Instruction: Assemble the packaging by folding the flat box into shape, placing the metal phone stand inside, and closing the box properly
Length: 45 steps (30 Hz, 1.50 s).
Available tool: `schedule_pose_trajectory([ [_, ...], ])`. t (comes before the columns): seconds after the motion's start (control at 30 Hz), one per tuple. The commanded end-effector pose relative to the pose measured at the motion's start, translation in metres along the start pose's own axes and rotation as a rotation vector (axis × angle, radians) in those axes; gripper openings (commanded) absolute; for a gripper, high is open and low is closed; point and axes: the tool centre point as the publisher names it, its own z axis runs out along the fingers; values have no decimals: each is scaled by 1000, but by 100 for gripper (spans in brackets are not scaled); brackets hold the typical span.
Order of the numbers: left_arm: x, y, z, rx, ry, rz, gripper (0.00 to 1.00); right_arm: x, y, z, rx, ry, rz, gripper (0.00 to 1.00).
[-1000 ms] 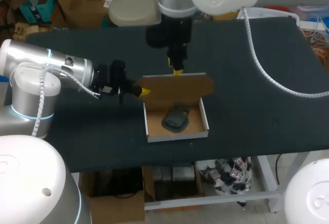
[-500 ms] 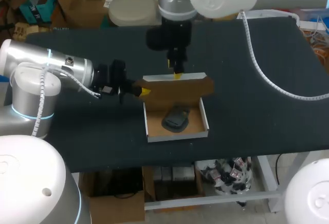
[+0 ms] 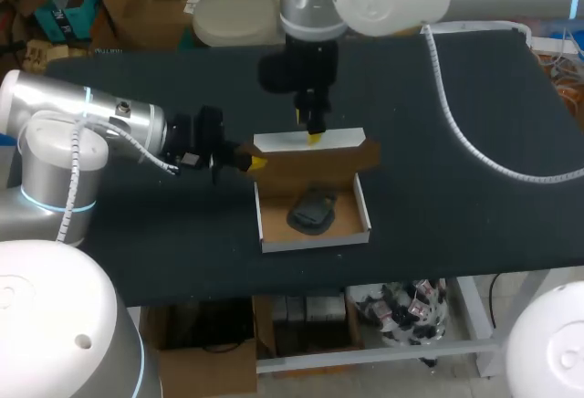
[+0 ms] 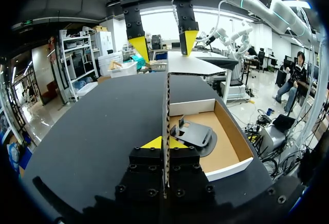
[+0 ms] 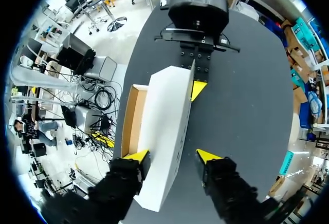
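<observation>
The cardboard box [image 3: 315, 220] sits open near the table's front, with the dark metal phone stand [image 3: 312, 211] lying inside it. Its brown lid [image 3: 315, 159] stands upright at the back, and a white top flap [image 3: 308, 140] bends over from its upper edge. My left gripper [image 3: 254, 162] is shut on the lid's left edge. In the left wrist view the lid [image 4: 166, 106] runs edge-on between the left gripper [image 4: 164, 143] tips, beside the stand [image 4: 193, 134]. My right gripper [image 3: 313, 133] is open astride the flap [image 5: 167, 126], which lies between the right gripper [image 5: 173, 156] fingers.
The black table [image 3: 456, 142] has free room to the right of the box and behind it. The right arm's white cable [image 3: 474, 151] hangs over the right half. The table's front edge runs just below the box.
The right gripper's fingers have spread a little wider. The white top flap has tipped forward and shows more of its face. The left gripper and the box have stayed put.
</observation>
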Motion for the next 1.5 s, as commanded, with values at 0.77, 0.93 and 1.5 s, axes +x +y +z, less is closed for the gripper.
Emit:
schedule_pose_trajectory([
  [0.77, 0, 0, 0, 1, 3, 0, 0, -12, 4, 17, 0, 43, -11, 0],
  [0.93, 0, 0, 0, 1, 3, 0, 0, -10, 3, 18, 0, 35, -6, 0],
  [1.5, 0, 0, 0, 1, 3, 0, 0, -4, -13, -30, -66, -29, 38, 100],
])
